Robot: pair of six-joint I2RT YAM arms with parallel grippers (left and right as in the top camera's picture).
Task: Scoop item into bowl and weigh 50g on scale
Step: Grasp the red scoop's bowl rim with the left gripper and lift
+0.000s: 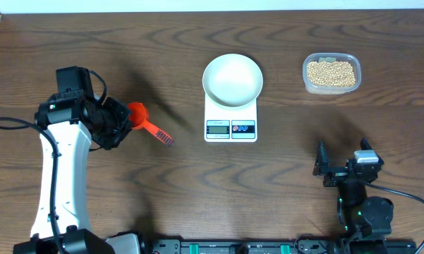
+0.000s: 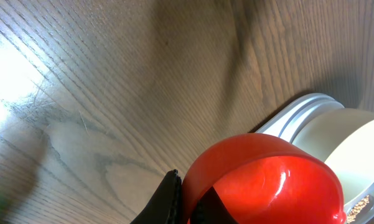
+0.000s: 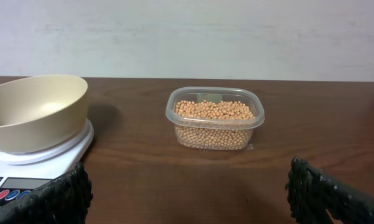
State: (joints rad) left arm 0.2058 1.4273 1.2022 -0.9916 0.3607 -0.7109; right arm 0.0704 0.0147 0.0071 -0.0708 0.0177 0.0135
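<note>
right hand [image 1: 343,166]: front edge of the table [image 1: 162,42], right side; fingers spread wide, nothing between them; both tips visible in its own view.
left hand [image 1: 117,121]: left side; closed on the cup end of a red scoop [image 1: 137,111]; the grip is mostly hidden under the wrist, and the scoop is cropped in the wrist view.
scale [image 1: 231,121]: table centre; display unreadable.
bowl [image 1: 233,77]: on the scale's far half, covering it; empty.
beans [image 1: 331,73]: in a clear tub [image 3: 215,127], towards the far right corner.
</note>
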